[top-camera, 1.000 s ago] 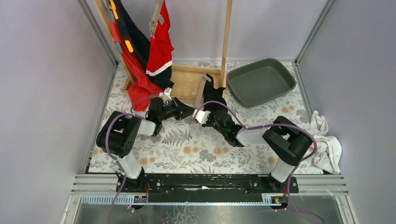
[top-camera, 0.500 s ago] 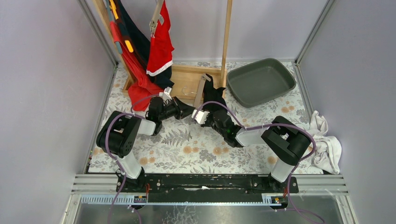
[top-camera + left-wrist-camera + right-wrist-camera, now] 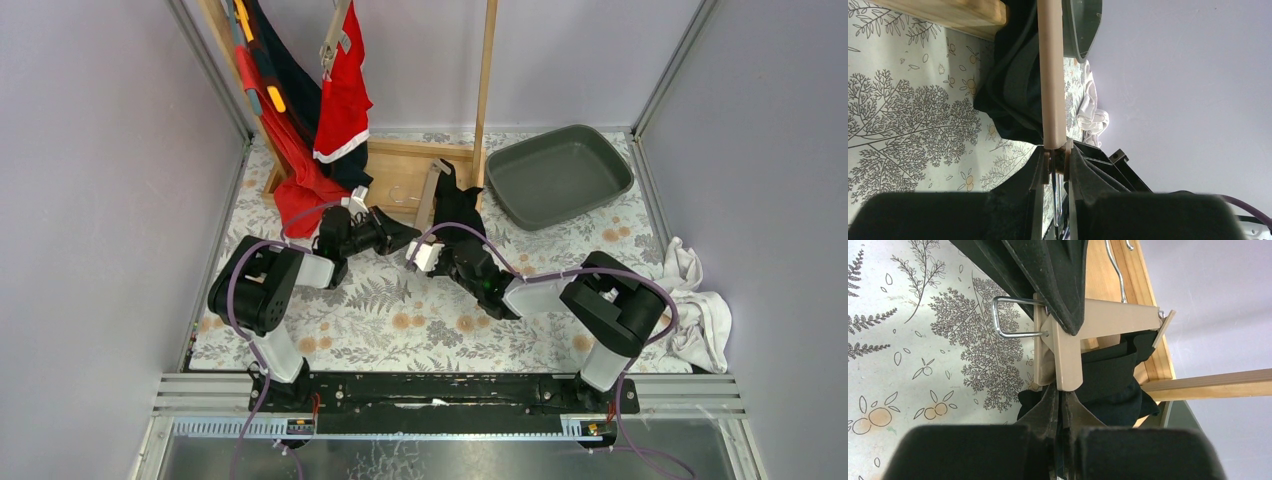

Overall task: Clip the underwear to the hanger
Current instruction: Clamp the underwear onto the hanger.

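Observation:
A beige wooden clip hanger (image 3: 431, 194) lies near the wooden rack base, with black underwear (image 3: 458, 197) draped at it. My left gripper (image 3: 401, 237) is shut on the hanger's end clip (image 3: 1057, 156); the hanger's bar (image 3: 1050, 75) runs away from the jaws, with the underwear (image 3: 1013, 95) beside it. My right gripper (image 3: 447, 228) is shut on a thin fold of the underwear (image 3: 1060, 270) just below the same clip. The cloth sits in that clip's mouth, next to its wire spring (image 3: 1008, 317).
A wooden rack base (image 3: 395, 165) with an upright post (image 3: 486, 80) stands at the back. Red and dark clothes (image 3: 340, 100) hang at the back left. A grey tub (image 3: 560, 175) is at the back right, white cloth (image 3: 700, 310) at the right edge.
My right gripper has shifted slightly left and nearer with the underwear. The left gripper has barely moved and keeps its hold on the clip.

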Available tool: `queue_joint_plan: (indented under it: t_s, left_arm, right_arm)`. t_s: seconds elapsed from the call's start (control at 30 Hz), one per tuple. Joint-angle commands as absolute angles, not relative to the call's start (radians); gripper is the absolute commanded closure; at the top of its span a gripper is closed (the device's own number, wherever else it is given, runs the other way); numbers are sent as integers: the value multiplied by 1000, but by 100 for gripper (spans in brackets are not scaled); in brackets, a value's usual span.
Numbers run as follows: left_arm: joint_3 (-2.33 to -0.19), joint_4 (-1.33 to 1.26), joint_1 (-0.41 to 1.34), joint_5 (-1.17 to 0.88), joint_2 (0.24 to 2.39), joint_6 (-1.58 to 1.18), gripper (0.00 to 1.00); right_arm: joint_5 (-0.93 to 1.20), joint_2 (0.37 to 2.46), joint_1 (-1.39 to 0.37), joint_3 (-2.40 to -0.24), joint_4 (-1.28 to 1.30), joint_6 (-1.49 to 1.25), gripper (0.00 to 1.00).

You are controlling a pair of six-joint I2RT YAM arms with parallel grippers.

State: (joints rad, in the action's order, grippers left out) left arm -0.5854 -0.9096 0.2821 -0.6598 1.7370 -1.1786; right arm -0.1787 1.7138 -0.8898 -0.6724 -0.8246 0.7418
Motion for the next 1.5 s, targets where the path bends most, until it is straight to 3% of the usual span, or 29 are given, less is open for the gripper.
queue_joint_plan:
  t_s: [0.0, 1.47]
  left_arm:
    - [-618, -935, 277, -648, 1751, -1181, 100]
    - [-623, -937, 287, -657, 1750, -1186, 100]
  right_arm:
    - [-191, 1667, -914, -667, -909, 762, 100]
    - [-146, 1577, -1004, -592, -940, 817, 100]
